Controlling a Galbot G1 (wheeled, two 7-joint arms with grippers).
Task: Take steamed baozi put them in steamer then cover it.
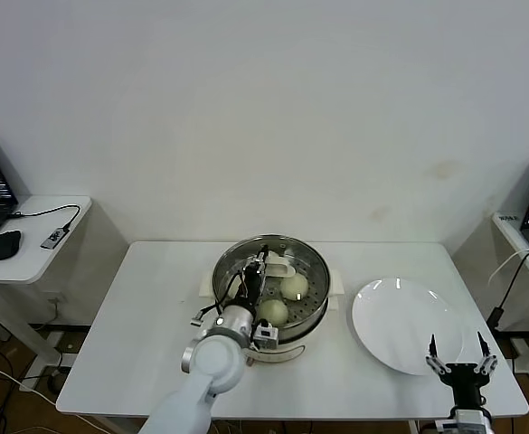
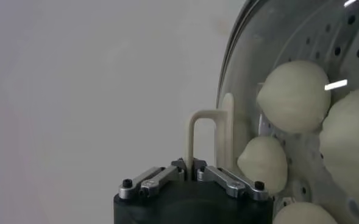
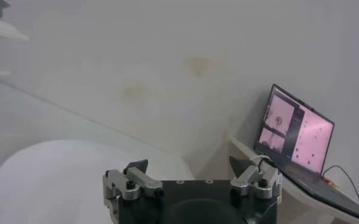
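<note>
We see an evenly bright scene lit from overhead, with only soft, faint shadows under the table (image 1: pixel 137 362) and no harsh contrast. Just beyond the left gripper (image 2: pixel 191 163), white glare streaks sit on the shiny steamer (image 2: pixel 289 36) wall, and the cover (image 2: pixel 228 128) held there looks hazy. Beyond the right gripper (image 3: pixel 191 173), the plate (image 3: pixel 45 176) blurs softly and the laptop (image 3: pixel 298 137) screen glows pink.

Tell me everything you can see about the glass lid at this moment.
The lid is round clear glass with a metal rim and a cream-white loop handle at its centre. It is nearly level over the steel steamer. The left gripper is shut on the handle. Through the glass, the cream-white buns show on the perforated tray.
</note>
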